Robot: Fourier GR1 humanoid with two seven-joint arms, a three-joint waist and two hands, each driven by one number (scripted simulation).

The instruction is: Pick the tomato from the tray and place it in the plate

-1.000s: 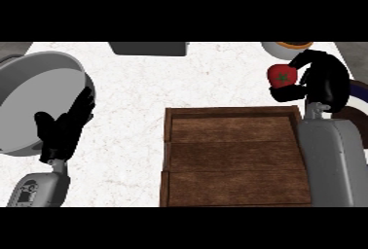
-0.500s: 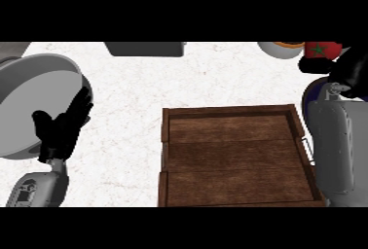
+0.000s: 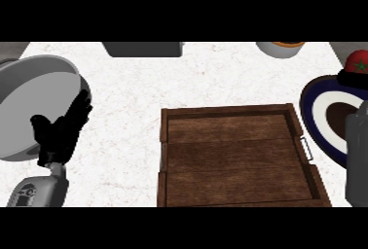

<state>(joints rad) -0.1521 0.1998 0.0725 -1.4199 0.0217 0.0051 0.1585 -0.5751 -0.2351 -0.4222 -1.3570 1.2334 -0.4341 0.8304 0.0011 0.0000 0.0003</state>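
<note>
tomato (image 3: 358, 62) now off the tray (image 3: 237, 160), right hand (image 3: 354, 79) clamped on it, carrying over plate (image 3: 315, 104); left hand (image 3: 61, 131) resting, fingers apart.

Light is even and bright across the white counter (image 3: 215, 82), with no glare; the tray (image 3: 237, 160) throws almost no shadow; its inner walls read darker than its floor; the left hand (image 3: 61, 131) is flat black, detail lost; edges stay undistorted.
</note>
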